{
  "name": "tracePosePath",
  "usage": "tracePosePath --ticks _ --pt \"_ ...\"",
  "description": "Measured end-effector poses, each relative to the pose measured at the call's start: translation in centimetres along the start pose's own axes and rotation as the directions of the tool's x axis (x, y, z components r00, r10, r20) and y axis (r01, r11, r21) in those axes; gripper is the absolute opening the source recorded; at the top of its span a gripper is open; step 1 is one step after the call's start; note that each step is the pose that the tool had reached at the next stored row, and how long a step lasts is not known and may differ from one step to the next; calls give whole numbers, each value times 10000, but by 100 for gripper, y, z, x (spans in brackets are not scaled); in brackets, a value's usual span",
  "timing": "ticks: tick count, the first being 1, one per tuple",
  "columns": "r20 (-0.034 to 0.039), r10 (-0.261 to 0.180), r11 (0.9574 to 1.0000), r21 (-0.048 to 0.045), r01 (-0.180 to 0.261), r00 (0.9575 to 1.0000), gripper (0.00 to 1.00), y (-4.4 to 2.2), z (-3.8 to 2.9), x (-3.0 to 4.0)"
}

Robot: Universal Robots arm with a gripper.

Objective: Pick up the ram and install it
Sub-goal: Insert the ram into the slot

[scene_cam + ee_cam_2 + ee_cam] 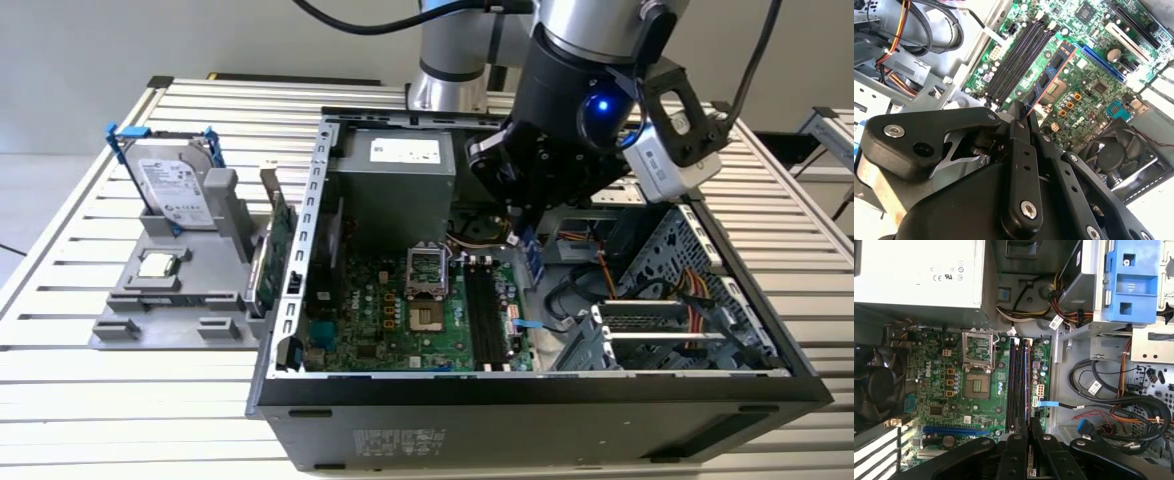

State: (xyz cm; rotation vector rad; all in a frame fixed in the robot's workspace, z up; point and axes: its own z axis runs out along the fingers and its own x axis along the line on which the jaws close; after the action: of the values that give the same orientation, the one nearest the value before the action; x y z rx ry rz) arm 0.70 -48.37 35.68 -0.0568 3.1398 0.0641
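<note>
Slatted metal table (80,400), open case (534,425), fingers (1021,150) pinching ram (1046,80) over motherboard (939,390)

One ram (1048,78), one hard drive (171,185) (blue-framed), one fan (876,390), one computer case (534,430).

I see an open case (534,400) on the table (80,400): motherboard (387,320) flat inside, PSU (394,170) in one corner, fan (876,387) near the CPU socket (977,385). Toward the table edge at the exterior view's left, a grey stand (174,325) holds a hard drive (174,185) upright.

Black gripper (1024,116), green motherboard (939,390), orange-edged ram (1048,77)
</note>
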Motion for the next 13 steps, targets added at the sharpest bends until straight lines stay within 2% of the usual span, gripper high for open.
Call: tracePosePath --ticks 13 --pt "-1 0 10000 29 0 10000 0 -2 41 0"
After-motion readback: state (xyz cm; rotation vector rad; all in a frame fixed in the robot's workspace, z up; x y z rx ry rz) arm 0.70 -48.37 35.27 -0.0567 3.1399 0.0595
